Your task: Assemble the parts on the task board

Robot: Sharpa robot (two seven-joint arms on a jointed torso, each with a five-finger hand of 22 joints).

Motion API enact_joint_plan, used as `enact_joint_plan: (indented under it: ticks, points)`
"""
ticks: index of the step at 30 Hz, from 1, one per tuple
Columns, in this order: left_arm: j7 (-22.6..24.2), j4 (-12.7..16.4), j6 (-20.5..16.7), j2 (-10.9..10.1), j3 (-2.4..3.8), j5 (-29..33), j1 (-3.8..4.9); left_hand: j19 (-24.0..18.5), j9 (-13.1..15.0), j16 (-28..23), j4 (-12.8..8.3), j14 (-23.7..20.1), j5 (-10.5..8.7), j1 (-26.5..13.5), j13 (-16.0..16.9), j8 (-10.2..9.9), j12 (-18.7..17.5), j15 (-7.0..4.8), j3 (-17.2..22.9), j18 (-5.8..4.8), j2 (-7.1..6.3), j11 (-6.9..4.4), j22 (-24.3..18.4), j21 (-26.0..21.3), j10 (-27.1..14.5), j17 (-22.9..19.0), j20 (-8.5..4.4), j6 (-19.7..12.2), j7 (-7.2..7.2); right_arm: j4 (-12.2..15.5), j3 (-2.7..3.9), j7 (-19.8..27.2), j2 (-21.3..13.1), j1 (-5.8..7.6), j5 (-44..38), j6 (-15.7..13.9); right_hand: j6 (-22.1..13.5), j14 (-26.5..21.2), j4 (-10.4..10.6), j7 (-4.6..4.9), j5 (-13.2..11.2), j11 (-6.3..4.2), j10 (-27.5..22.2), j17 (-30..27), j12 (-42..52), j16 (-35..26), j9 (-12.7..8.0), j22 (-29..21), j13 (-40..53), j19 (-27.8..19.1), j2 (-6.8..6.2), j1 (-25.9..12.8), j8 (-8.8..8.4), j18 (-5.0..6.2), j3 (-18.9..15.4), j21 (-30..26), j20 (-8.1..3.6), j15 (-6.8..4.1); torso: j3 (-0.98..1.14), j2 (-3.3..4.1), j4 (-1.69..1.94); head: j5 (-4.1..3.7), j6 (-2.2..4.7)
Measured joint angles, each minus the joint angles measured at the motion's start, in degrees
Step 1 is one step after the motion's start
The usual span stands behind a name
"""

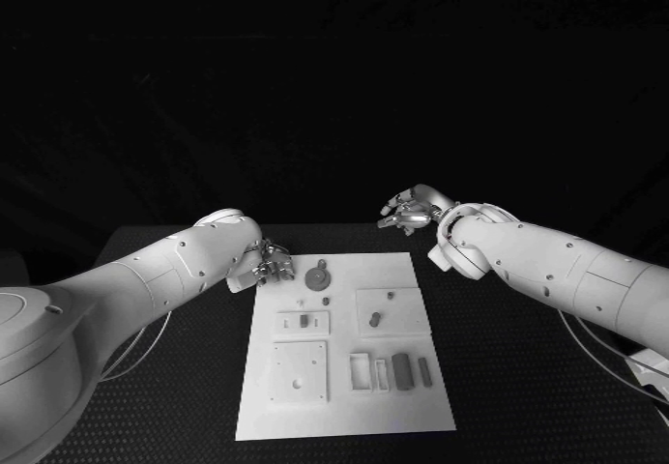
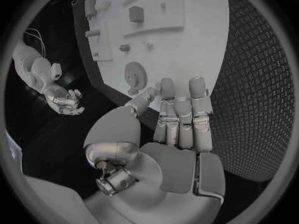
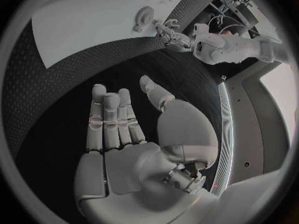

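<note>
Left hand (image 1: 265,266) is nearly closed at the task board (image 1: 349,411) edge; right hand (image 1: 409,213) (spread) beyond it.

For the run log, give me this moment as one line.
left hand: nearly closed, at task board far-left corner | right hand: open, beyond board | gear part: on board, untouched

arms (image 1: 167,266): smooth white shells, small dark screws | robot hand (image 2: 177,119): silver segmented fingers | thin cables
</note>
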Motion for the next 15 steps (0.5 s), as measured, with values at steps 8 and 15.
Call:
enact_joint_plan:
  ticks: [8,15]
  points:
    - [0.31,0.78,-0.45,-0.91,0.0,1.13,0.0,0.71,0.0,0.53,-0.58,0.63,3.82,0.05,0.0,0.01,-0.51,-0.25,0.1,-0.04,-0.05,-0.52,0.0,0.69,1.24,0.0,-0.11,0.78,-0.35,-0.07,0.0,0.0,-0.06,0.0,0.0,0.01,0.0,0.01,0.0,-0.01,0.0,0.0,0.0,0.01,0.0,0.0,0.0,-0.01,-0.02,0.0,0.0,0.0,0.0,-0.01,0.0,0.0,0.0,0.01,0.01,-0.02,0.05,0.01,0.01]
    - [0.27,5.07,-1.65,-4.09,-0.02,3.77,0.34,1.23,-0.01,0.79,-0.62,1.01,4.74,0.28,0.18,0.01,-0.51,-0.41,0.12,-0.1,-0.28,-0.6,0.04,1.1,1.95,0.01,-0.43,1.33,-0.39,-0.17,0.0,0.0,-0.35,0.0,0.01,0.01,-0.1,0.02,0.0,-0.12,0.0,0.0,0.0,0.01,0.0,0.0,0.04,-0.01,-0.08,0.0,0.0,0.0,0.0,-0.02,0.0,0.0,0.0,0.02,0.03,-0.08,0.13,0.08,0.01]
